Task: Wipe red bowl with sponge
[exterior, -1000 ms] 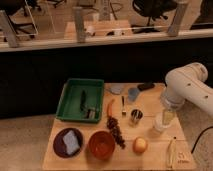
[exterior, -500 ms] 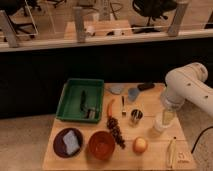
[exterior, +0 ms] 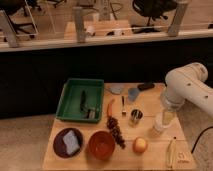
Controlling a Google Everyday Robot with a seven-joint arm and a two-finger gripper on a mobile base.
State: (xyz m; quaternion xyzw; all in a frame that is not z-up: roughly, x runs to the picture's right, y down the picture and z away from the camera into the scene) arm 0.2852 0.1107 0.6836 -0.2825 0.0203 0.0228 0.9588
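Note:
The red bowl [exterior: 101, 144] sits upright near the table's front edge, left of centre. Just to its left, the pale grey-blue sponge [exterior: 73, 141] lies on a dark maroon plate [exterior: 59, 145]. My white arm comes in from the right. Its gripper [exterior: 161, 124] points down over the right part of the table, well to the right of the bowl and far from the sponge. It stands open, and nothing shows in it.
A green tray [exterior: 67, 100] holding a dark utensil sits at the back left. Dark grapes [exterior: 116, 131], an orange fruit [exterior: 140, 144], a metal cup [exterior: 135, 117] and a red-orange chili [exterior: 109, 107] lie between bowl and gripper, and a banana at the front right corner. Grey-blue items [exterior: 133, 93] sit at the back.

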